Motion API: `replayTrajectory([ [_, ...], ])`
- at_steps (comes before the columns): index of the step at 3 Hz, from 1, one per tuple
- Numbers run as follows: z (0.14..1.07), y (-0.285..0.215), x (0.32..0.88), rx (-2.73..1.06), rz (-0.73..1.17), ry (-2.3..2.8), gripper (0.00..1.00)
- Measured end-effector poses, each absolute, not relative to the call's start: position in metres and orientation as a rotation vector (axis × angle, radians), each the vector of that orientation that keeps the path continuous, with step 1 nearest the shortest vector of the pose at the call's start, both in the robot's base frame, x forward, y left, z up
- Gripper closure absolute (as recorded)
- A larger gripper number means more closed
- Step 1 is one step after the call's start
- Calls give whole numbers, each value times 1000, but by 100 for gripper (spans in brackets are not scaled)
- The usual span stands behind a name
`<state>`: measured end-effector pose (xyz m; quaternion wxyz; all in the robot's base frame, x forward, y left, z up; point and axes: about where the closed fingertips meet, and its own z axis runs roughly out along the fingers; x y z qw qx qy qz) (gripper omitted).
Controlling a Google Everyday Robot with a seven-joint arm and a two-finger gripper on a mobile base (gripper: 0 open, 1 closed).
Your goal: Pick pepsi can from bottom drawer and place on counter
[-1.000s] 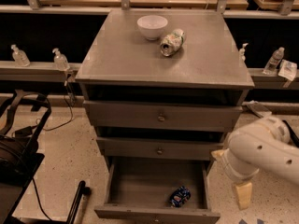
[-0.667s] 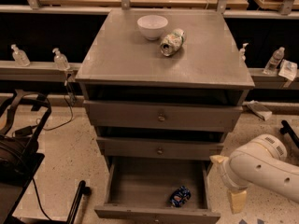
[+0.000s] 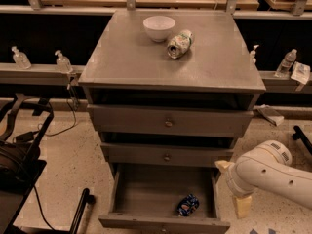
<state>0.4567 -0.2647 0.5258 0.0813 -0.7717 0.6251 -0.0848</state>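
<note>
Grey bottom drawer [image 3: 131,199]: pulled out, lowest of three, inside open to my view from above.
pepsi can [image 3: 188,205]: on the drawer floor, lying on its side, at about 5 o'clock of the floor. It is near the front wall and nearer the right wall than the left.
can axis: runs roughly 2 o'clock to 8 o'clock in my view, not squared to either wall.
gripper [image 3: 242,205]: outside the drawer, just beside its right wall, hanging down toward the room floor off the white arm [image 3: 273,172].
claw state: it is wide apart; I see nothing in it.
key relation: can sits at 9 o'clock from the gripper, near, with the drawer's right wall between them.
next move, my guess: rise over the right wall, shift toward 9 o'clock, then drop on the can from above. I'd turn the claw across the 2-to-8 axis so it takes the round sides, not the silver ends.
risk, my guess: can rolls toward 10 or 4 o'clock if nudged; claw clips the wall going in.
counter [image 3: 146,65]: at 12 o'clock from the drawer, well apart from the can.
on counter: white bowl [image 3: 159,27] and pale green can [image 3: 179,43], toward the back edge, just beside each other.
progress: pick not yet begun.
</note>
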Motion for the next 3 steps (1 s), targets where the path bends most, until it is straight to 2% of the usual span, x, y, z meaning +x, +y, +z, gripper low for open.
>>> replayTrajectory([
  [3, 391, -260, 473, -2099, 179, 1739, 0],
])
